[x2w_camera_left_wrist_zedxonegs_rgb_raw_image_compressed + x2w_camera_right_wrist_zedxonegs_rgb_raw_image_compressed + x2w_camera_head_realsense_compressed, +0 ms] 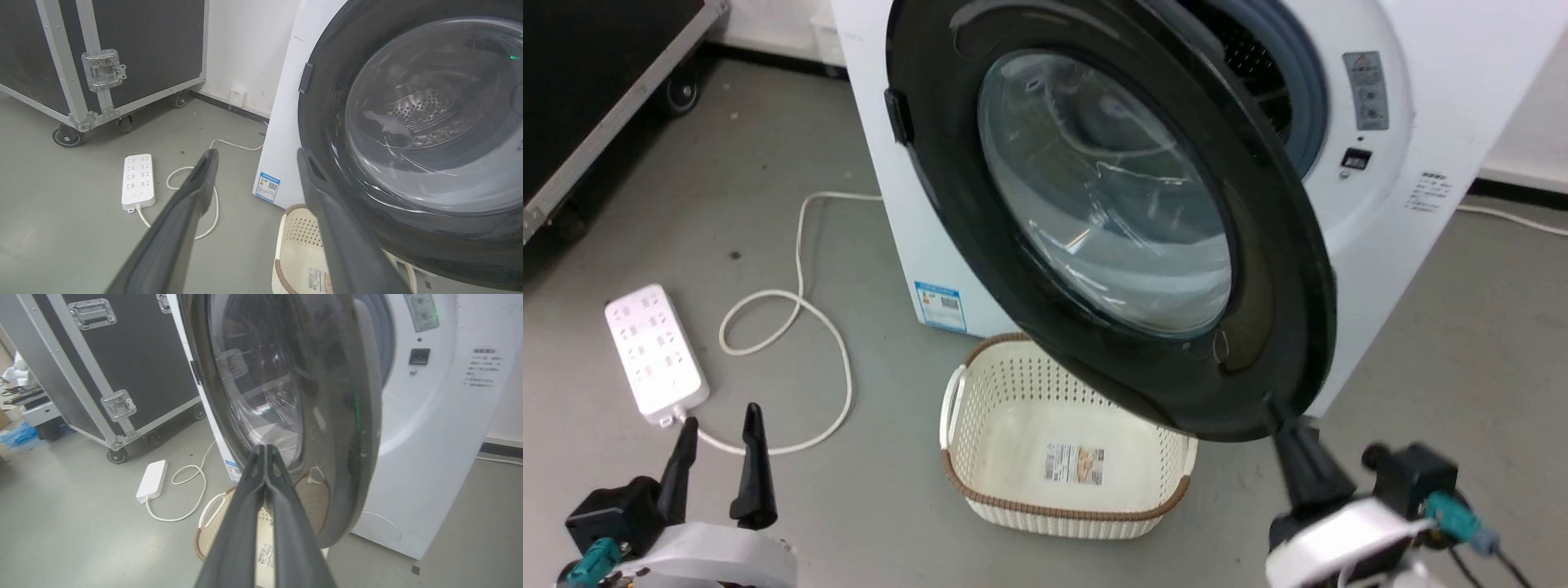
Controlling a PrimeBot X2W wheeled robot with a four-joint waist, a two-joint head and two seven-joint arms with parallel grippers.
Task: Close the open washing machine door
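Shows door (1111, 212) standing partly open from washer (1421, 122): pivot side at 9 o'clock, free rim reaching toward 5 o'clock in head view, drum gap at 1 o'clock. Places right gripper (1278, 416) at that low free rim, jaws clenched on nothing, tips pressed together; cannot confirm contact with the rim. Sets left gripper (721, 418) low at 7 o'clock, jaws released and spread, well apart from door.

Risks a slip of the narrow clenched tip off the curved rim, given a push so near its edge. Risks a pinch between rim and washer front if carried through to the latch. May leave the latch uncaught after too soft a push.

Finds basket (1062, 441) directly under the door's lower rim, apart from it, crowding any low arm path. Leaves open floor (1462, 367) at 3 to 4 o'clock beside washer. Notes power strip (654, 355) and cable (800, 245) at 8 o'clock, wheeled case (605, 73) at 10 o'clock, judged outside the closing arc.
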